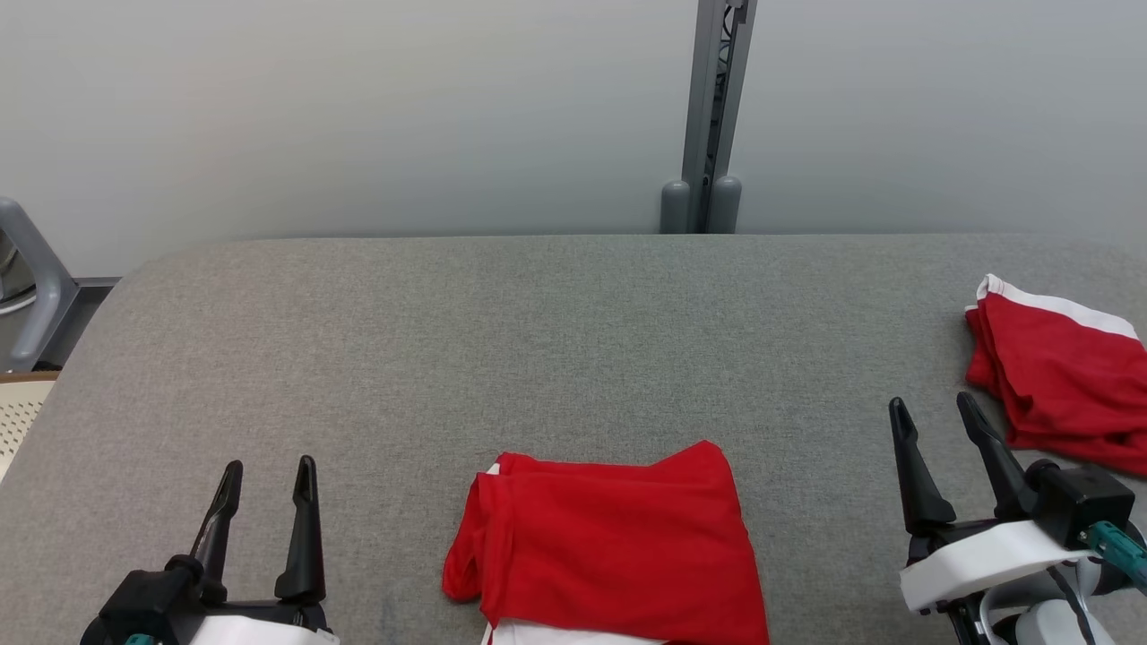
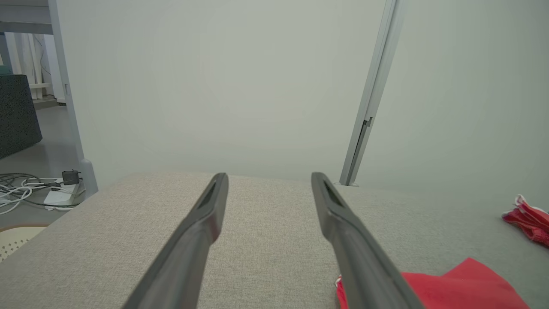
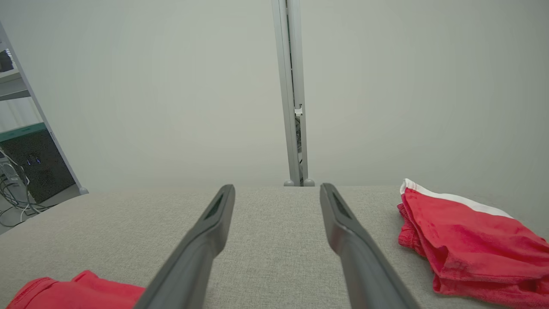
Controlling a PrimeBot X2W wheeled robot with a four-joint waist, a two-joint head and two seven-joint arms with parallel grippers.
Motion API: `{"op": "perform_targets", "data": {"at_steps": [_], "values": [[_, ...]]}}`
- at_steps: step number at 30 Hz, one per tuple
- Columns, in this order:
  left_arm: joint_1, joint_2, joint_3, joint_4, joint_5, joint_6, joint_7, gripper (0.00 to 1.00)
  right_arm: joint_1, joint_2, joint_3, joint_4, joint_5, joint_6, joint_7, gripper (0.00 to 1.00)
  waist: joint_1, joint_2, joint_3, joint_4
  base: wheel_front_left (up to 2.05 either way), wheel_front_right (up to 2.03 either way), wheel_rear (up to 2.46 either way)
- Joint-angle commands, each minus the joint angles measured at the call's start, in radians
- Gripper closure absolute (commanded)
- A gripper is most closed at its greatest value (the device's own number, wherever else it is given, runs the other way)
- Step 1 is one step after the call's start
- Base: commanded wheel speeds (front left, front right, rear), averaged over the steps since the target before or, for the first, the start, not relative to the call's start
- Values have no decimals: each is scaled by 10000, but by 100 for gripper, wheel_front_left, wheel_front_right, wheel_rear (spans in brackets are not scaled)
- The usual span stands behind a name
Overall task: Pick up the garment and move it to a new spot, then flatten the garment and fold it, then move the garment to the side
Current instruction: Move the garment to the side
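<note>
A folded red garment (image 1: 614, 551) with a white band lies at the near middle of the grey table (image 1: 538, 340). The left wrist view catches a red corner of it (image 2: 454, 287), and the right wrist view its edge (image 3: 73, 292). My left gripper (image 1: 269, 479) stands open at the lower left, apart from the cloth, nothing between its fingers (image 2: 201, 223). My right gripper (image 1: 932, 414) stands open at the lower right, also with nothing in it, between the two red pieces.
A second red garment (image 1: 1062, 372) with a white band lies folded at the table's right edge, close to my right gripper. A grey post (image 1: 712, 116) rises behind the table against the pale wall. Cables (image 2: 30, 191) lie on the floor at the left.
</note>
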Motion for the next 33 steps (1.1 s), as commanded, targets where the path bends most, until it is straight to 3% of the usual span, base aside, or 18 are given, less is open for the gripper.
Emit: {"op": "perform_targets", "data": {"at_steps": [1, 6, 11, 21, 33], "values": [[27, 27, -18, -59, 19, 42, -46, 0, -37, -69, 36, 31, 51, 6, -45, 0, 0, 0, -4, 17, 0, 0, 0], [55, 23, -51, -57, 10, 56, -46, 0, -79, -93, 187, 137, 94, 6, -44, 0, 0, 0, -29, 46, 0, 0, 0], [40, 19, -120, -45, -23, 82, -46, 0, -472, -234, 1135, 579, 633, 6, 253, 0, 0, 0, -11, 127, 0, 0, 0], [-114, 22, -537, 67, -240, 211, -46, 0, -1400, -702, 3087, 2341, 2681, 5, 2954, 0, 0, 0, -21, 1074, 0, 0, 0], [-82, 20, -797, 188, -250, 169, -46, 0, -1501, -353, 3340, 4325, 4058, 5, 5146, 0, 0, 0, 46, 2012, 0, 0, 0]]}}
